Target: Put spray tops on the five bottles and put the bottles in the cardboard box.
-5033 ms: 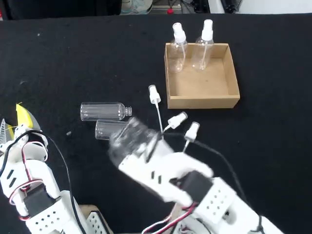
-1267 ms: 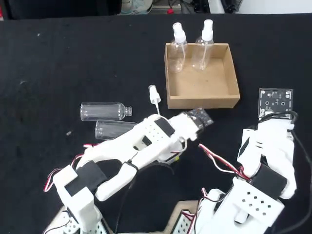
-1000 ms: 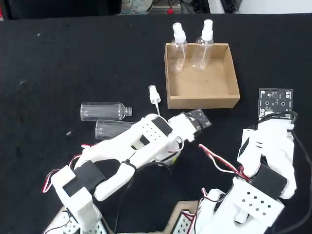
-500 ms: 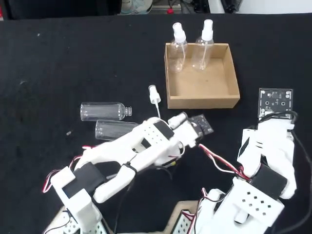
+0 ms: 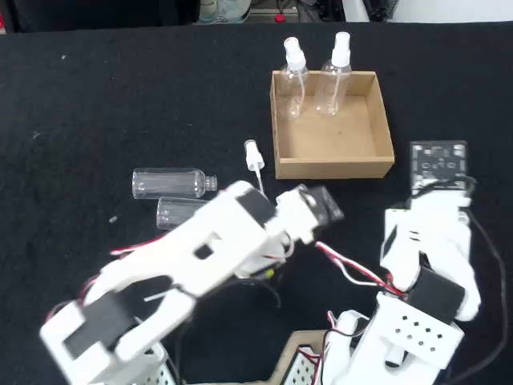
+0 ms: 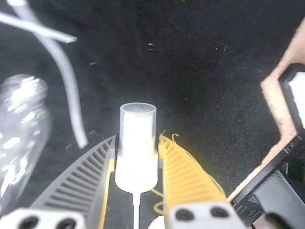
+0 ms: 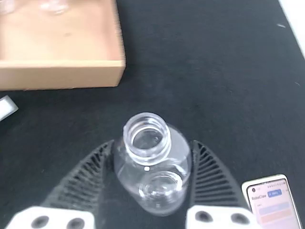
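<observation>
Over the black table [image 5: 120, 96], my left fingers [image 6: 183, 174] were clamped on a spray top [image 6: 137, 138]; my right fingers [image 7: 212, 179] gripped an uncapped bottle [image 7: 152, 162].

Even bright overhead light, faint shadows on black table [image 5: 120, 96], white glints on clear bottle [image 6: 21, 121]

My cardboard box [image 5: 333, 169] sits toward the far side of the black table [image 5: 120, 96]. Two capped bottles [image 5: 292, 80] stand upright at its far wall. A loose spray top [image 5: 253, 154] lies just beside the box's near corner. Two open bottles [image 5: 170, 183] lie on their sides, next to each other. My left arm [image 5: 200, 253] stretches across beside them toward the box, and my right arm [image 5: 425, 241] stands near the box's other near corner.
</observation>
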`<action>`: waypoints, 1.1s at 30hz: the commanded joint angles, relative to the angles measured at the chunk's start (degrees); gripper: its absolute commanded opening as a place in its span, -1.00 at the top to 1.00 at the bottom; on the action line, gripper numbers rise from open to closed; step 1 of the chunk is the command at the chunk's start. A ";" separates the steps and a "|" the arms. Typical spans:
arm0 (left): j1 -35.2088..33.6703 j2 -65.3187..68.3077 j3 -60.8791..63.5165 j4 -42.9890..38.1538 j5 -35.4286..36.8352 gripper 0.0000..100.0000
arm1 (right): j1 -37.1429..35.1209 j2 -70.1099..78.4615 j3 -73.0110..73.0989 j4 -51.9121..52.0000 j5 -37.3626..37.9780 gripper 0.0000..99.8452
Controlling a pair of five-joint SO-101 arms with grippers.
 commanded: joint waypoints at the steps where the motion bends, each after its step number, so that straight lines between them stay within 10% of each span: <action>1: -8.31 -16.97 -2.95 3.60 -0.53 0.91 | -6.95 0.22 -7.60 2.55 -4.92 0.77; 16: -32.13 -58.11 1.54 -17.76 6.95 0.90 | -47.74 0.13 -3.30 -15.12 -24.35 0.77; 33: -26.33 -61.45 0.40 -49.67 28.92 0.90 | -61.01 -14.90 14.02 -26.73 -28.40 0.77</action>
